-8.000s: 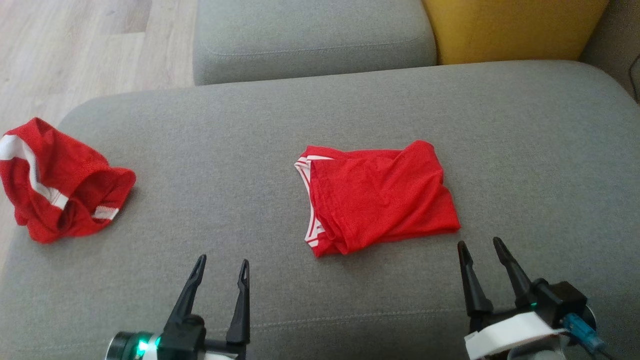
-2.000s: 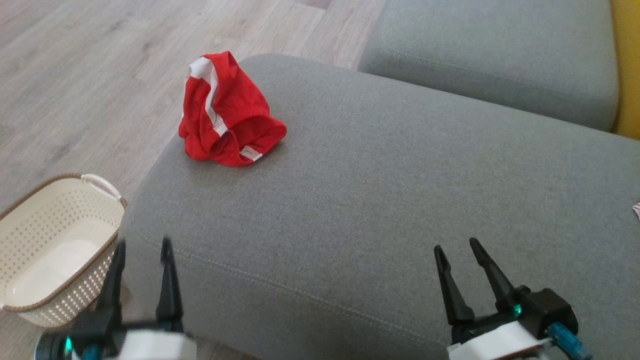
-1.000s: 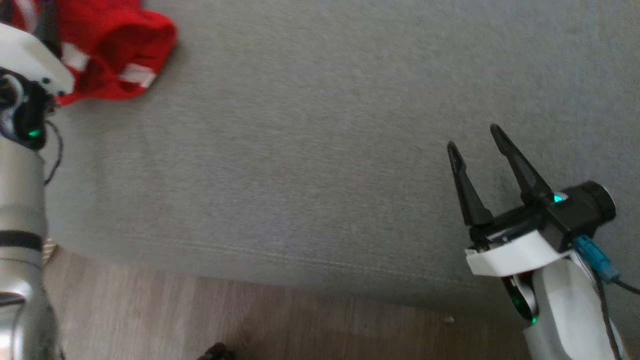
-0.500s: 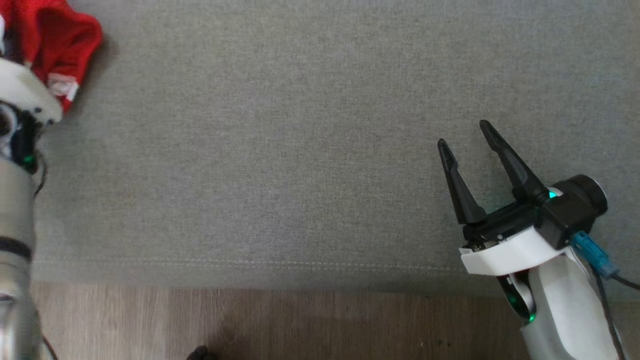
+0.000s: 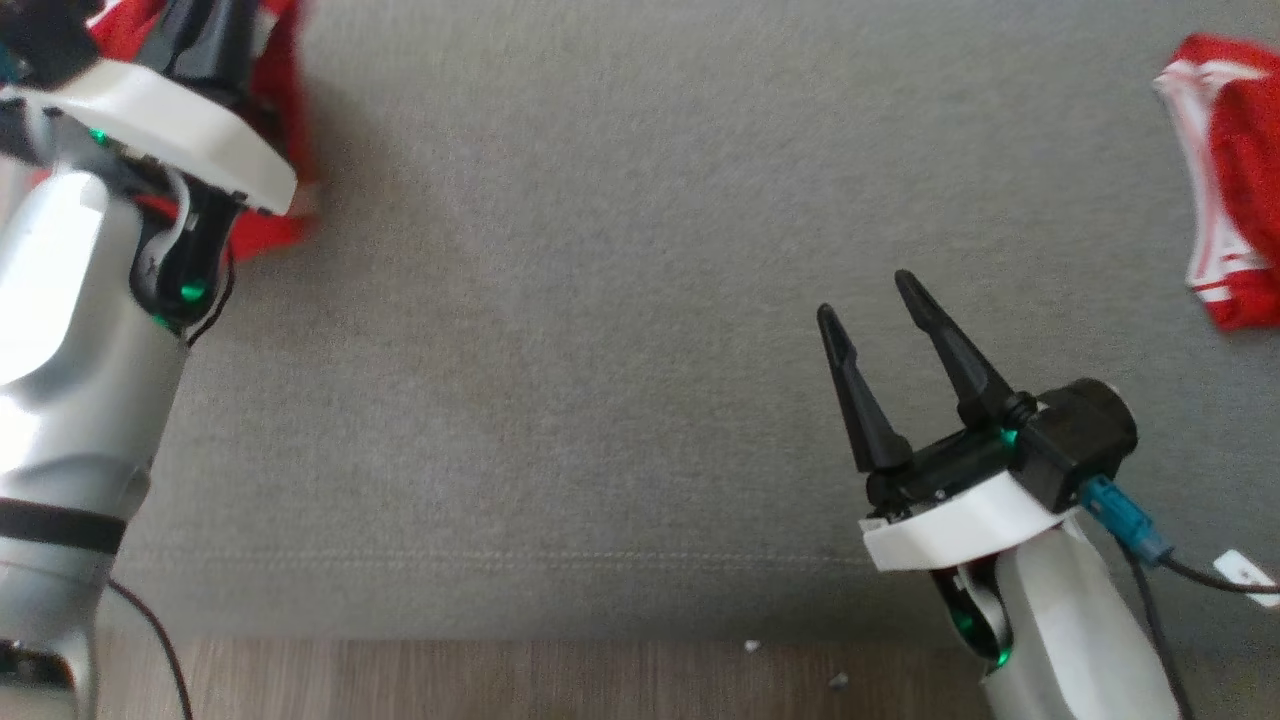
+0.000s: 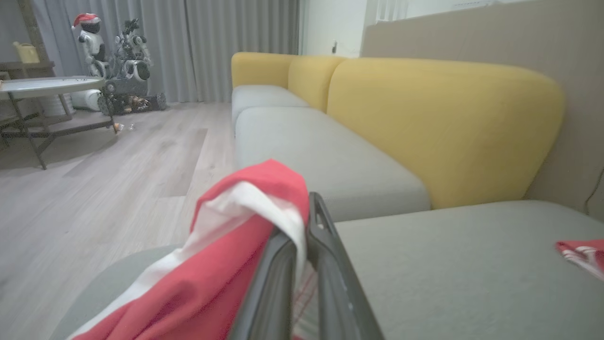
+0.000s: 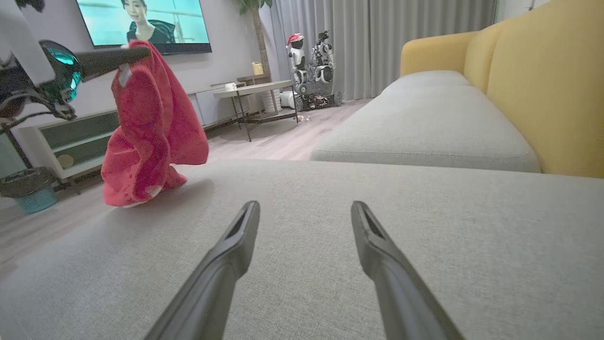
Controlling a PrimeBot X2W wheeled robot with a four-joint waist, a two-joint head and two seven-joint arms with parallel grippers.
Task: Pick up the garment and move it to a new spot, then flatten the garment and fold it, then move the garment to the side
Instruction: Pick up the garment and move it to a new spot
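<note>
Surface: grey fabric sofa seat (image 5: 600, 300), wide & flat, w/ a seam running along its front edge. Wood-look floor (image 5: 500, 685) sits just below that edge. Behind the seat are yellow backrests (image 6: 448, 127) & a second grey seat cushion (image 6: 321, 160) running off toward the far wall.

Room: grey curtains (image 6: 212, 42) hang down to the floor. A round table (image 6: 47, 87) stands on thin dark legs, w/ a yellow jug (image 6: 26, 52) behind it. By the curtains there's a toy robot (image 6: 89, 35) in a red Santa hat, next to more robot figures. R wrist view adds a wall TV (image 7: 141, 23), switched on w/ a person on screen. Under it is a low TV cabinet (image 7: 71, 137), w/ a teal bin (image 7: 28, 191) on the floor & a plant (image 7: 250, 9) near the curtains.

L tool (image 6: 302, 222): clenched on the garment (image 6: 207, 283), red w/ a white band, pinched at its top fold. Garment hangs off the tool at the seat's left edge; its lower end looks to touch the fabric there.

R tool (image 5: 866, 295): released, fingers spread, over the seat near its front edge.

Second red garment (image 5: 1235, 180), white-trimmed, lies flat on the seat, well apart to the right.

Writing: white tag (image 5: 1240, 570) on the R arm's cable, print too small to read.
</note>
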